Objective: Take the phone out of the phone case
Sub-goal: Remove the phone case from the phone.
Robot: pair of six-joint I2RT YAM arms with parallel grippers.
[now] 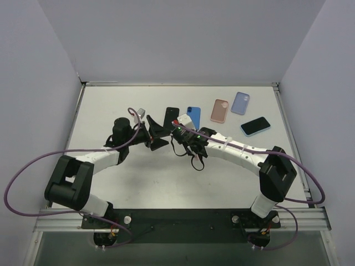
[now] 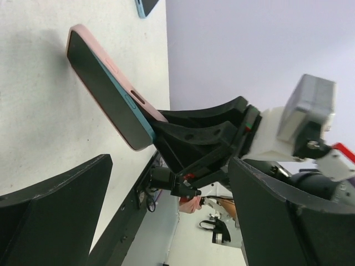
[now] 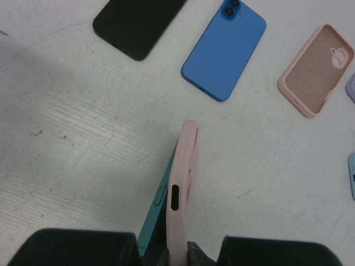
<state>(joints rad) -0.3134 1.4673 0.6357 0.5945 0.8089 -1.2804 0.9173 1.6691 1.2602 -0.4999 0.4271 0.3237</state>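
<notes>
My right gripper [image 3: 177,256] is shut on the lower end of a pink phone case [image 3: 187,166] and holds it on edge above the table. A teal phone [image 3: 157,213] sits in the case, its side peeled away from the case's edge. In the left wrist view the phone's dark screen [image 2: 105,91] faces my left gripper [image 2: 172,221], which is open and empty, with its fingers [image 2: 50,213] a short way from the phone. In the top view the left gripper [image 1: 162,136] is just left of the right gripper [image 1: 181,128] and the held case [image 1: 184,120].
On the table behind lie a black phone [image 1: 172,116], a blue phone [image 1: 193,116], an empty pink case [image 1: 220,110], a lavender case [image 1: 240,103] and a dark phone with a blue rim [image 1: 255,126]. Grey walls enclose the table.
</notes>
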